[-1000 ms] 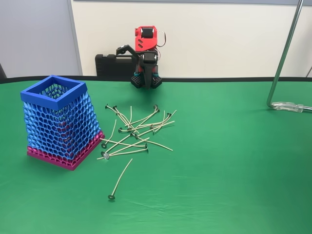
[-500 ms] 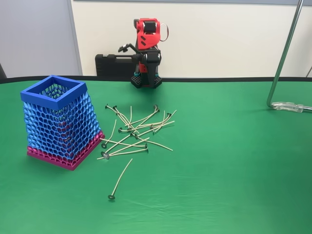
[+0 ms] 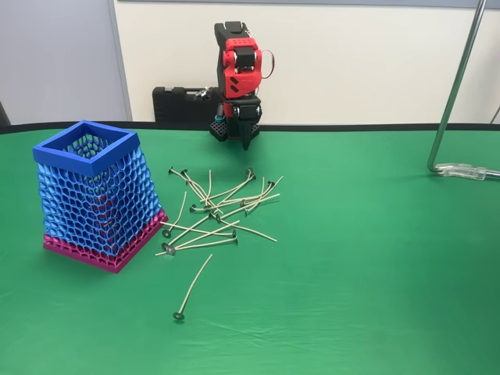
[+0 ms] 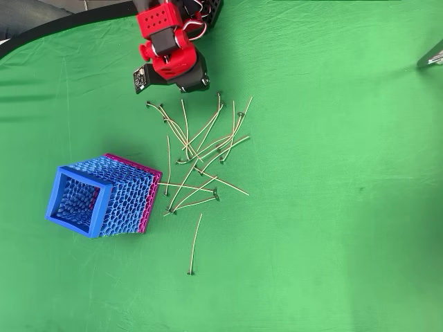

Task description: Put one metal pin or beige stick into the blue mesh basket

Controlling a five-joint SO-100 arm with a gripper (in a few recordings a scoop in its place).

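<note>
Gripper (image 3: 247, 141) points down at the table's far edge; can't tell if it's open or closed. Beige sticks (image 3: 223, 207) lie scattered nearer the camera, blue mesh basket (image 3: 95, 197) left of them.

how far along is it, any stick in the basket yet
Nothing looks done: no stick can be made out inside the blue mesh basket, and the beige sticks lie scattered on the green table. The gripper hangs near the arm's base, close to the pile, holding nothing visible. Reaching, picking and dropping one in remain.

green tablecloth (image 3: 375, 273), cream wall (image 3: 351, 62)
</note>
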